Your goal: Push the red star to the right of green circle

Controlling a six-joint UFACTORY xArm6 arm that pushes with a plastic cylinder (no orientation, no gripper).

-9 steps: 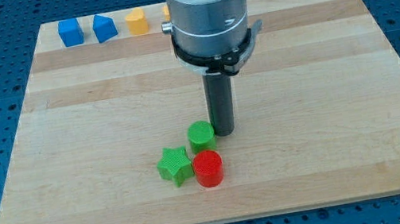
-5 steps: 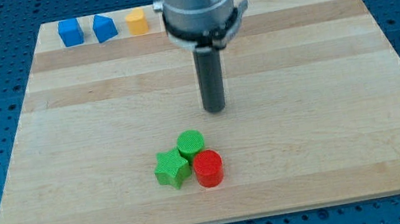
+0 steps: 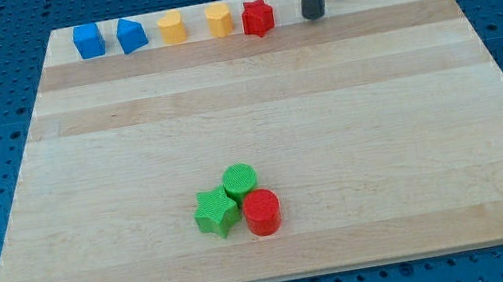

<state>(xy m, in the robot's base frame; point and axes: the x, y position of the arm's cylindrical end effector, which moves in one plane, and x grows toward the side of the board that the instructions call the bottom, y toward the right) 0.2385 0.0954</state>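
Observation:
The red star [image 3: 257, 17] sits near the top edge of the wooden board [image 3: 383, 140], at the right end of a row of blocks. My tip [image 3: 315, 16] rests on the board just to the star's right, a short gap apart from it. The green circle [image 3: 240, 180] lies far below, near the bottom middle. It touches a green star [image 3: 215, 212] on its lower left and a red circle [image 3: 263, 212] on its lower right.
Along the top edge, left of the red star, stand a blue cube [image 3: 89, 40], a blue triangular block [image 3: 130, 35], a yellow rounded block [image 3: 172, 27] and a yellow hexagon-like block [image 3: 219, 19].
My tip has moved from beside the green circle up to the top edge, right of the red star. The green circle and green star shifted slightly left early on.

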